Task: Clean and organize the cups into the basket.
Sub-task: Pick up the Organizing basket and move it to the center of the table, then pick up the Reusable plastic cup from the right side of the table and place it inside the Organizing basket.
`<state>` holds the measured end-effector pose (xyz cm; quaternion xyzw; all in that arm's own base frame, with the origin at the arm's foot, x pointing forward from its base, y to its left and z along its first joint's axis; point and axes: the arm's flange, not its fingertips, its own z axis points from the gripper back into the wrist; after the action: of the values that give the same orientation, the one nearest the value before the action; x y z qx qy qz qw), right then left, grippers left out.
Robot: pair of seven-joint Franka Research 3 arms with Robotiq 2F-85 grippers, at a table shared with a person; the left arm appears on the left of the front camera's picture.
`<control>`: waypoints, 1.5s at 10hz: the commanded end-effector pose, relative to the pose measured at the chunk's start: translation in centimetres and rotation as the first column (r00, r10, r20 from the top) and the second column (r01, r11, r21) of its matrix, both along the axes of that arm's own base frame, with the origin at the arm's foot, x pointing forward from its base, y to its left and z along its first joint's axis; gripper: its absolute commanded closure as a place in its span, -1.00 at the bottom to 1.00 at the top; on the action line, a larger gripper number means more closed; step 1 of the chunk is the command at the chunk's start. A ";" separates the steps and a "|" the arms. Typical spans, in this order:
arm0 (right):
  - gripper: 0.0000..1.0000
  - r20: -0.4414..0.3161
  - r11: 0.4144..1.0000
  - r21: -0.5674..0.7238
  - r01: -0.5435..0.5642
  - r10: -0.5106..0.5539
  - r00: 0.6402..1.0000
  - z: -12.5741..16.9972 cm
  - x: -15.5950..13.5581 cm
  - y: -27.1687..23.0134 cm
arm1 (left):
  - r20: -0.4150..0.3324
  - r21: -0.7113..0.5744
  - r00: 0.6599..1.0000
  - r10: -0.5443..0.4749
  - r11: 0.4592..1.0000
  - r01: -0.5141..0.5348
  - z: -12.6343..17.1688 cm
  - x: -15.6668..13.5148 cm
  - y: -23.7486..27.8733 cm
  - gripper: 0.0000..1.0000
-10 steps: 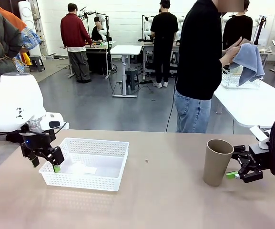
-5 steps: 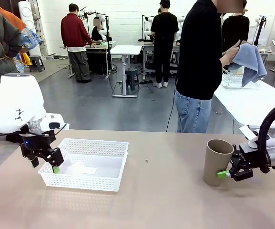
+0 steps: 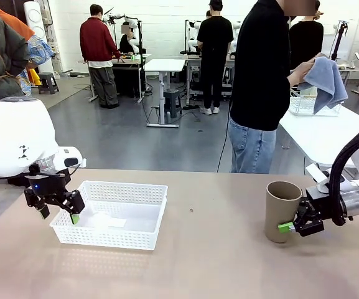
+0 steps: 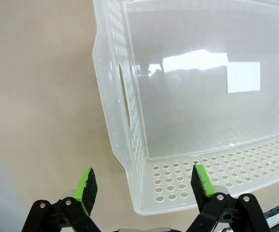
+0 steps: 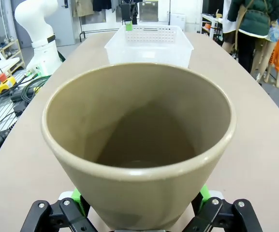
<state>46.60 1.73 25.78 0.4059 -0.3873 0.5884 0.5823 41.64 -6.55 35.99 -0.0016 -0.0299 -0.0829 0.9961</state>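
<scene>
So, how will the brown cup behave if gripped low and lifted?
The cup is tall with a narrow base, so a high push would likely tip it. It looks empty and stiff, probably light. Widening upward, it should wedge rather than slip down.

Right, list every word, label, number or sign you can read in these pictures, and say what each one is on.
No text can be read anywhere.
White sticker on the floor of the white lattice basket: blank as seen.
Small dark mark on the left arm's white shell: too small to read.
Taupe cup: no print shows.
</scene>
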 end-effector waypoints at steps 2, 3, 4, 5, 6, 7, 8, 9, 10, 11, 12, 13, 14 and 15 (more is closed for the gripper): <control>-1.00 -0.017 1.000 0.022 0.020 -0.019 1.000 -0.2 0.8 1.0 | 0.013 0.020 0.998 0.054 0.998 -0.054 -0.9 0.3 -0.3 -1.00; -1.00 -0.025 1.000 0.021 0.016 -0.016 1.000 -0.3 0.9 1.4 | 0.010 0.026 0.998 0.062 0.998 -0.062 -1.1 0.4 -0.3 -1.00; -1.00 -0.029 1.000 0.016 0.013 -0.013 0.999 -0.5 0.9 1.7 | 0.007 0.029 0.998 0.063 0.998 -0.063 -1.2 0.4 -0.3 -1.00; -1.00 -0.036 1.000 0.015 0.010 -0.009 0.999 -0.6 0.9 1.8 | 0.004 0.031 0.998 0.066 0.997 -0.066 -1.1 0.4 -0.3 -1.00; -1.00 -0.038 1.000 0.015 0.008 -0.007 0.999 -0.7 0.9 1.9 | 0.003 0.031 0.998 0.069 0.997 -0.069 -1.1 0.4 -0.3 -1.00; -1.00 -0.042 1.000 0.015 0.003 -0.002 0.999 -0.7 0.8 1.9 | 0.001 0.032 0.998 0.070 0.997 -0.070 -1.1 0.4 -0.2 -1.00; -0.01 -0.032 1.000 0.016 -0.014 0.014 0.999 -0.9 0.9 1.8 | -0.011 0.018 0.999 0.037 0.999 -0.037 -1.0 0.3 -0.1 -0.41; 0.20 -0.036 1.000 0.016 -0.019 0.020 0.999 -1.0 0.8 1.7 | -0.011 0.031 0.999 0.048 0.998 -0.048 -1.1 0.3 -0.1 0.14; 1.00 -0.034 1.000 0.020 -0.019 0.020 0.999 -1.0 0.8 1.7 | -0.015 0.035 0.999 0.045 0.998 -0.044 -1.2 0.3 -0.1 0.74; 1.00 -0.034 1.000 0.021 -0.020 0.021 0.999 -1.0 0.8 1.6 | -0.019 0.036 0.999 0.042 0.999 -0.041 -1.2 0.3 0.0 1.00; 1.00 -0.035 1.000 0.022 -0.021 0.022 0.999 -1.0 0.8 1.6 | -0.021 0.034 0.999 0.044 0.998 -0.043 -1.2 0.3 0.1 1.00; 0.58 -0.039 1.000 0.024 -0.020 0.021 0.999 -1.1 0.9 1.5 | -0.022 0.032 0.999 0.047 0.998 -0.046 -1.2 0.3 0.1 1.00; 0.58 -0.039 0.999 0.027 -0.020 0.022 0.999 -1.1 0.9 1.4 | -0.022 0.030 0.999 0.050 0.998 -0.049 -1.2 0.3 0.2 0.85; 1.00 -0.039 0.999 0.028 -0.021 0.022 0.999 -1.1 0.9 1.4 | -0.022 0.030 0.999 0.050 0.998 -0.049 -1.1 0.3 0.3 1.00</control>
<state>46.67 3.15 24.87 0.4236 -0.3755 0.5868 0.5790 41.83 -6.54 34.84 -0.0012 -0.0208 -0.0620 0.9979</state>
